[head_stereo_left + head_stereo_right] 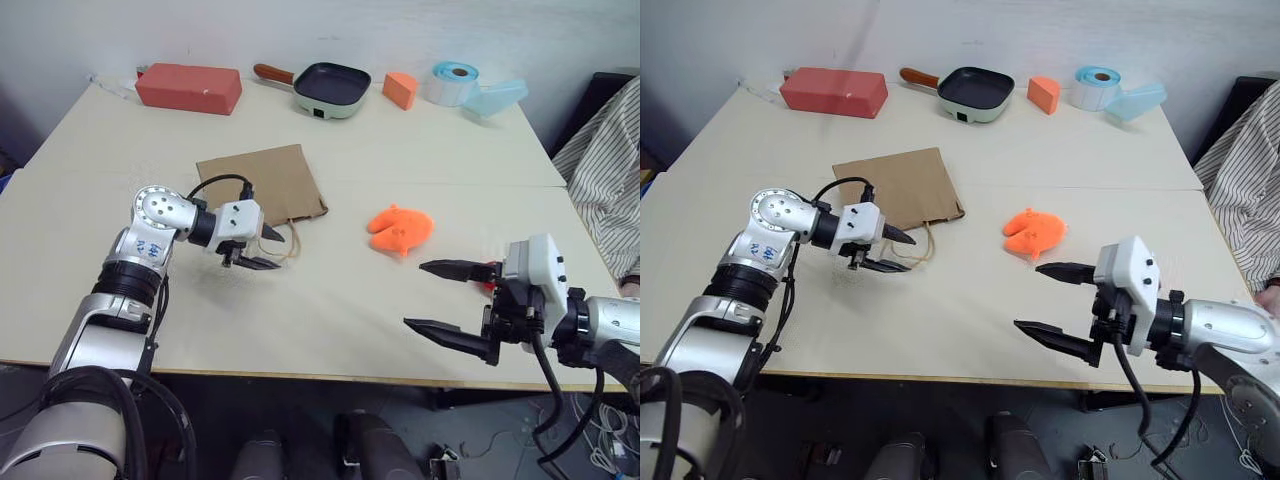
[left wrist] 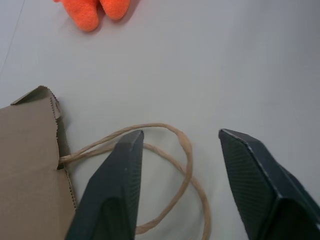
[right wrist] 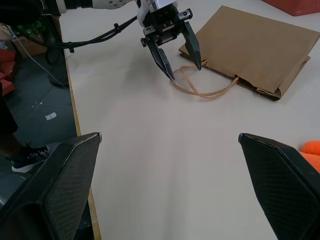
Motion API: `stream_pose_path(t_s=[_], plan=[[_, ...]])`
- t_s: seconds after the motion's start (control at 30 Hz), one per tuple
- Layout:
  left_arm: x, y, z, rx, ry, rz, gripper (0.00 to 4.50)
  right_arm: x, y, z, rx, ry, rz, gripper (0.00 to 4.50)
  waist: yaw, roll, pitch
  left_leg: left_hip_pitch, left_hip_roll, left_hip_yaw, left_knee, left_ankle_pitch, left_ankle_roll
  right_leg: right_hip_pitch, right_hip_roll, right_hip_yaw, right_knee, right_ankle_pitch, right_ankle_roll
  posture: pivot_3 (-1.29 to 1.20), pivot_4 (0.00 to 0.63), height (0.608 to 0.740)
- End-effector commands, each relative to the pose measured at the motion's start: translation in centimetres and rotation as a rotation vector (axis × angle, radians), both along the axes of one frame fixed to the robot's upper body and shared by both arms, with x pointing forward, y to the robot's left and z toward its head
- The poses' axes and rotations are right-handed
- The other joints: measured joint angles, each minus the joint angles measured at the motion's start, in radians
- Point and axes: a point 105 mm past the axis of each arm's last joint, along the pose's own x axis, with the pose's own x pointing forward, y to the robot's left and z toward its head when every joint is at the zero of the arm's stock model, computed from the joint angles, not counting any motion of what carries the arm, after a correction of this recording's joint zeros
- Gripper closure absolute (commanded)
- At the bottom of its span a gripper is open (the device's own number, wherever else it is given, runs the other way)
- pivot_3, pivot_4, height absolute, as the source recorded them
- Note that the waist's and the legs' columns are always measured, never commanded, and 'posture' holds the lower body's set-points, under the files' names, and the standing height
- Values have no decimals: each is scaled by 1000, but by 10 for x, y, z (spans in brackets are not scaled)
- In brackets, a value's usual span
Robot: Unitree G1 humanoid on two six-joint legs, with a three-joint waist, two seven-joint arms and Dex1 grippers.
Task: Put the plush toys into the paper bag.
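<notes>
A: Bag status?

B: Paper bag (image 1: 262, 183) lies flat on the table, mouth at its six o'clock end, long axis running twelve to six. Cord handles (image 2: 170, 165) spill out onto the tabletop from that mouth.

A: Your claws?

B: My left gripper (image 1: 262, 249) hangs right over the handles, fingers parted, nothing held. One finger (image 2: 112, 190) sits inside the loop, the other outside, so the cord passes between them. My right gripper (image 1: 452, 304) stands wide open, empty, well above the near edge of the table.

A: Toy?

B: Orange plush toy (image 1: 400, 229) sits at about three o'clock from the bag mouth, apart from it. From my right gripper it lies at roughly eleven o'clock, nearer that claw than the left.

A: Red toy?

B: A red scrap shows behind my right claw; can't confirm.

A: Judgement?

B: Left takes the handle to lift the mouth open; right fetches the toy.
</notes>
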Motion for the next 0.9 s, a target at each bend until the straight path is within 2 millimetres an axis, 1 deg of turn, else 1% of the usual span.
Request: stream_pose_path(t_s=[0.03,0.13,0.17,0.33,0.37,0.4,0.47,0.5,0.57,0.63,0.67,0.73,0.8,0.83,0.87,0.9], plan=[[7,1,6,14,-47,11,3210,-3,4,7,-1,-53,6,0,0,0,0,0,0,0,0,0,0,0,0,0,0,0,0,0,150,740],[9,4,0,42,-46,18,4199,-1,2,6,-7,-54,-9,0,0,0,0,0,0,0,0,0,0,0,0,0,0,0,0,0,150,740],[9,5,-2,52,-44,19,4465,0,1,6,-8,-54,-10,0,0,0,0,0,0,0,0,0,0,0,0,0,0,0,0,0,150,740],[10,5,-4,55,-34,25,4465,3,0,5,-11,-54,-14,0,1,0,0,0,0,0,0,0,0,0,0,0,1,0,0,0,150,740],[10,2,1,22,-18,23,4465,4,0,5,-11,-55,-13,0,1,0,0,0,0,0,0,0,0,0,0,0,1,0,0,0,150,740],[10,-3,11,-40,12,25,4465,4,1,5,-11,-55,-11,0,1,0,0,0,0,0,0,0,0,0,0,0,1,0,0,0,150,740],[7,-14,36,-189,107,10,4465,6,3,6,1,-52,-1,0,1,0,0,-1,0,0,0,0,0,-1,0,0,1,0,0,0,150,740],[4,-17,45,-236,148,-3,4465,6,3,6,7,-50,4,0,2,-1,0,-2,0,0,1,0,0,-2,0,0,2,0,0,0,150,740],[-10,-26,73,-348,255,-65,4465,8,7,7,27,-45,12,0,0,-1,0,-6,0,-1,2,0,0,-5,0,-1,3,0,0,0,150,740],[-22,-31,92,-417,307,-110,4465,11,11,7,61,-33,14,0,-3,-1,0,-12,0,-1,4,0,0,-11,0,-1,5,0,0,0,150,740],[-26,-33,99,-439,315,-120,4465,12,14,7,79,-27,13,0,-4,-1,0,-14,0,-1,6,0,0,-13,0,-1,7,0,0,0,150,740],[-39,-43,115,-493,334,-160,4465,30,23,6,168,-27,-42,0,-10,-1,0,-13,1,-1,7,0,0,-13,0,0,8,0,0,0,150,740],[-51,-51,122,-512,339,-186,4500,52,35,-2,201,-22,-105,391,-14,-1,0,-13,1,-1,10,0,-1,-13,0,0,10,0,0,0,150,740],[-55,-55,123,-515,337,-189,4500,60,42,-6,203,-21,-116,636,-14,-1,0,-13,1,-1,11,0,-1,-13,0,1,11,0,0,0,150,740],[-59,-57,124,-522,338,-194,4500,66,50,-9,207,-20,-114,914,-14,0,0,-13,1,-1,13,0,-1,-13,0,1,11,0,0,0,150,740],[-61,-59,125,-529,342,-191,4500,70,57,-11,209,-19,-108,1300,-12,0,0,-13,1,-1,14,0,-1,-13,0,1,11,0,0,0,150,740]])
